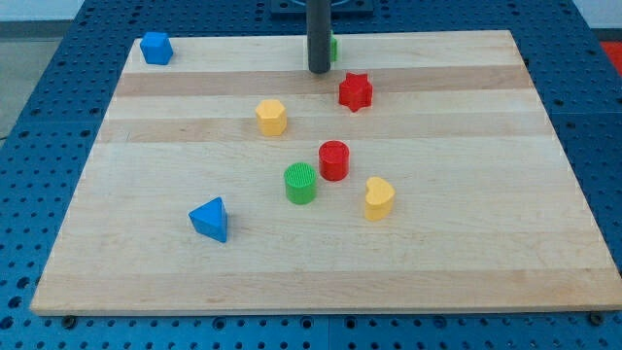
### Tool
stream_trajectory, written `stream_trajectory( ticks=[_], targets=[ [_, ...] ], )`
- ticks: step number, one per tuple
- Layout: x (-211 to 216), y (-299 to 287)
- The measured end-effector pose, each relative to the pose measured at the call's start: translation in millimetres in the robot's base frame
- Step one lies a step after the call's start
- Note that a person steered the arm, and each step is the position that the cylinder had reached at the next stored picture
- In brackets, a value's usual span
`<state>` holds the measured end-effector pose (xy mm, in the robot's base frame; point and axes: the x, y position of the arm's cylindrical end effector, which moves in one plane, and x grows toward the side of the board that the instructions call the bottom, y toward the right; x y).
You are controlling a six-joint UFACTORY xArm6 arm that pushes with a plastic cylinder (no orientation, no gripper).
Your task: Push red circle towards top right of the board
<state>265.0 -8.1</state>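
Nearest the board's (544, 282) bottom edge sits the blue triangle (210, 219), left of centre. Near the middle stands the red circle (333, 159), the green circle (300, 183) just beside it lower-left, the yellow heart (378, 197) lower-right. Farther up lie the yellow hexagon (271, 117) and red star (356, 91). My tip (319, 71), a bare rod with no claw, rests near the top edge, well apart from the red circle, partly hiding a green block (333, 47). A blue block (155, 48) occupies the top-left corner.

The board (321, 262) carries eight blocks. Two are red: a red circle (333, 159) and a red star (356, 91). Two are yellow: a yellow hexagon (271, 117) and a yellow heart (378, 197). Two are blue: a blue triangle (210, 219) and a blue block (155, 48). Two are green: a green circle (300, 183) and a green block (333, 47), mostly hidden.
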Motion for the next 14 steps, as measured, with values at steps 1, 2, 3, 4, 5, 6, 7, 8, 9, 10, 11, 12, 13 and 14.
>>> stream_trajectory(
  ticks=[1,2,3,4,5,6,7,8,9,10,11,12,13,14],
  targets=[
    [1.4,-10.9],
    [16.9,-44.5],
    [27.7,-80.4],
    [27.8,-87.3],
    [28.1,-93.6],
    [34.1,-141.4],
    [70.9,-171.8],
    [125.3,-150.4],
    [135.8,-100.4],
    [151.8,-92.9],
    [175.7,-63.0],
    [190.0,-40.1],
    [197.2,-17.2],
    [196.6,14.8]
  ],
)
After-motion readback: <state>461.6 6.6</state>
